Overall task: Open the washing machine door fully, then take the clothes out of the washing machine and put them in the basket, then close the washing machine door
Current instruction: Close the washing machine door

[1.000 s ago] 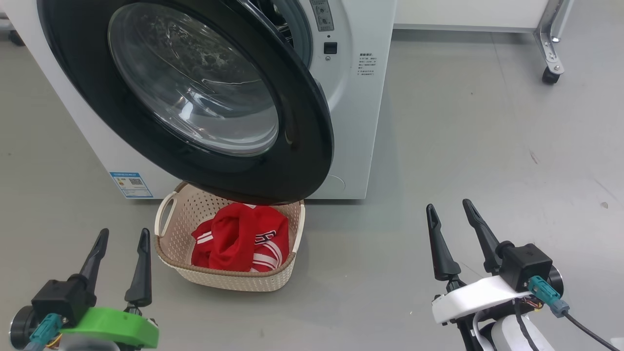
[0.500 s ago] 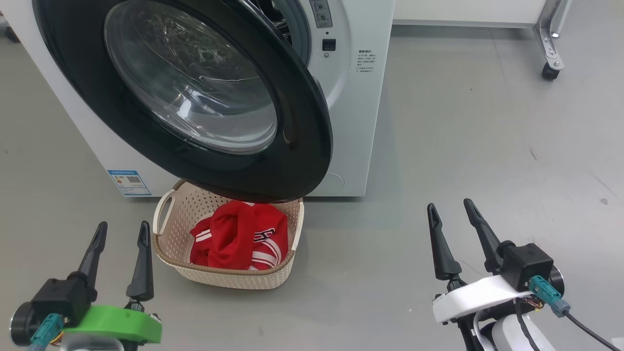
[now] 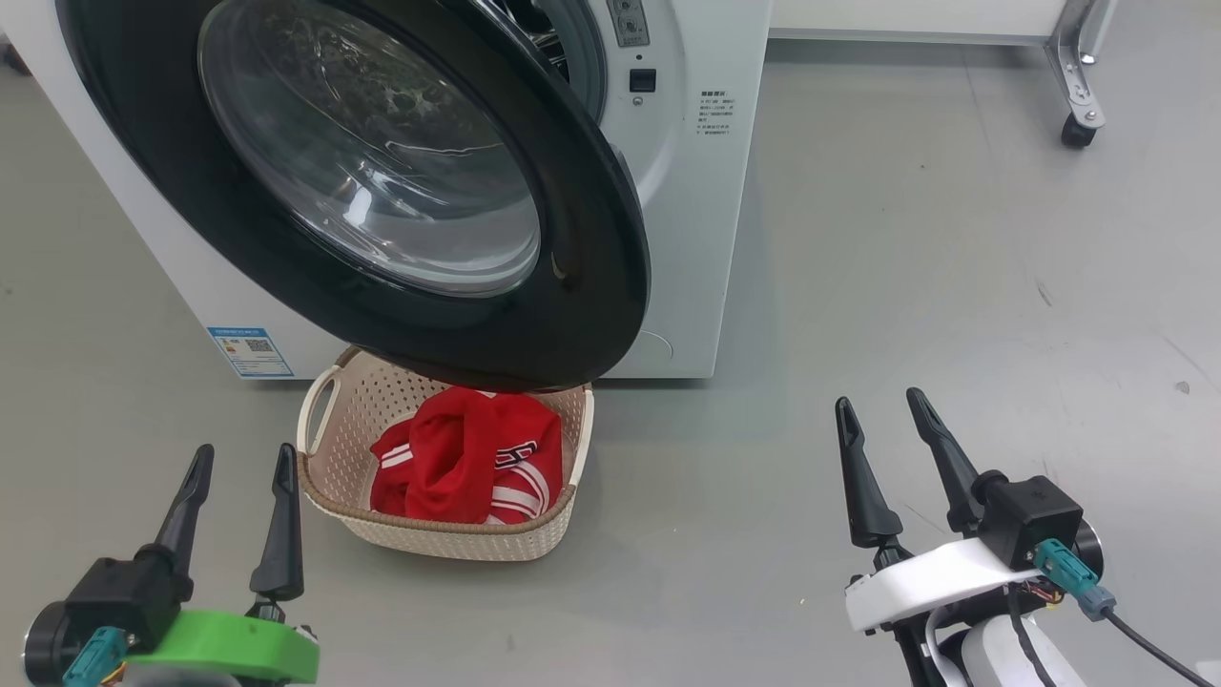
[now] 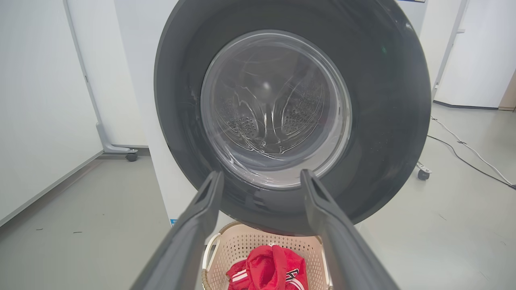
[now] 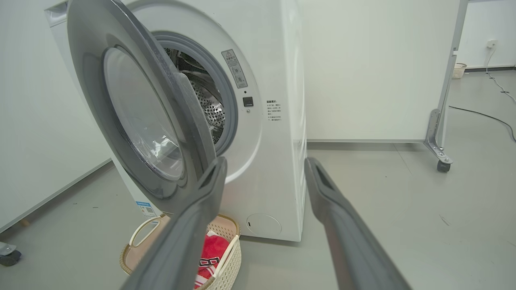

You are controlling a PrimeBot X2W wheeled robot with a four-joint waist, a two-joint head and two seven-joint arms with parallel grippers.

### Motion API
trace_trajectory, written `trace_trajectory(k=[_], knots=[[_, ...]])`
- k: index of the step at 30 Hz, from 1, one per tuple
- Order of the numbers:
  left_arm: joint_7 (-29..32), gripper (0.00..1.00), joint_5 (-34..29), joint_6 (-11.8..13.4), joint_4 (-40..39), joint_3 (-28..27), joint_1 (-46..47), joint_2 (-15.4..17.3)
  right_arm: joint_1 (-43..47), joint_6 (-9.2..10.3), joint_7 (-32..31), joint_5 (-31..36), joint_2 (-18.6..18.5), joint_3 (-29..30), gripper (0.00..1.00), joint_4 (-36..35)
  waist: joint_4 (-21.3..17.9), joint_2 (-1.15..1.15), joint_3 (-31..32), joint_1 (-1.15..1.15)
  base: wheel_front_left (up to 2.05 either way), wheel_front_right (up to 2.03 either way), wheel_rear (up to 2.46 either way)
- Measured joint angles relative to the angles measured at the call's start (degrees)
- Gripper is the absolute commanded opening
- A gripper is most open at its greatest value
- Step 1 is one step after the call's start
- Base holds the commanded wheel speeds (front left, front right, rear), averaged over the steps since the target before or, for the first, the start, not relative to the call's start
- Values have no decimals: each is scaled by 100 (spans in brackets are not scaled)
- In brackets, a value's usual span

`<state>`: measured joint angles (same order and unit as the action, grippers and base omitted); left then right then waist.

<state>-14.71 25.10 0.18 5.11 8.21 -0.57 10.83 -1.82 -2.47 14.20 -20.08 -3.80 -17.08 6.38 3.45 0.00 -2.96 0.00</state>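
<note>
The whole head view has slid a little since a second ago, with washer, door and basket now slightly higher in the frame. That is the camera shifting, not the things. Both grippers have kept their low places.

At the lower left the left gripper [image 3: 244,448] hangs with its fingers spread and nothing between them. At the lower right the right gripper [image 3: 878,397] is the same, released and empty, above bare floor [image 3: 954,239].

Just beyond the left gripper, in the lower middle, the basket [image 3: 448,544] stands on the floor with the red clothes [image 3: 467,458] bunched inside it. The clothes are out of the drum.

Above the basket the door [image 3: 591,286] fills the upper left. It stands partly open and its lower rim hides the basket's far edge. Behind it is the washer [image 3: 687,239], with the steel drum [image 5: 205,104] showing through the gap in the right wrist view.

Unloading looks done, so closing the door is the step in hand. The door's free edge faces the right of the frame, so the right gripper seems better placed. It would need to reach up to the black rim and push it toward the washer until it latches.
</note>
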Motion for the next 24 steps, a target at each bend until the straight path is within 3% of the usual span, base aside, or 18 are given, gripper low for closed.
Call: trace_trajectory(k=[9,10,11,12,19,24], knots=[[0,100,-159,-57,-8,-60,-2,-93,0,0,0,8,3,10,100,-3,10,0,-35,0,0,0,0],[0,100,-164,-59,-8,-70,-2,-96,0,0,0,8,4,9,73,-3,13,0,-39,0,0,0,0],[0,100,-169,-83,-9,-77,-2,-97,-1,-1,0,12,5,9,10,-7,15,0,-44,0,0,0,0],[0,100,-176,-107,-10,-81,-2,-99,-2,-3,0,42,4,7,0,-18,18,0,-50,0,0,0,0],[0,100,-254,-234,-58,-44,2,-171,-74,-59,0,300,-93,-20,0,-172,90,0,-152,0,0,0,0],[0,100,-305,-286,-112,-38,14,-241,-393,-216,0,482,-194,-320,0,-174,207,0,-280,0,0,0,0]])
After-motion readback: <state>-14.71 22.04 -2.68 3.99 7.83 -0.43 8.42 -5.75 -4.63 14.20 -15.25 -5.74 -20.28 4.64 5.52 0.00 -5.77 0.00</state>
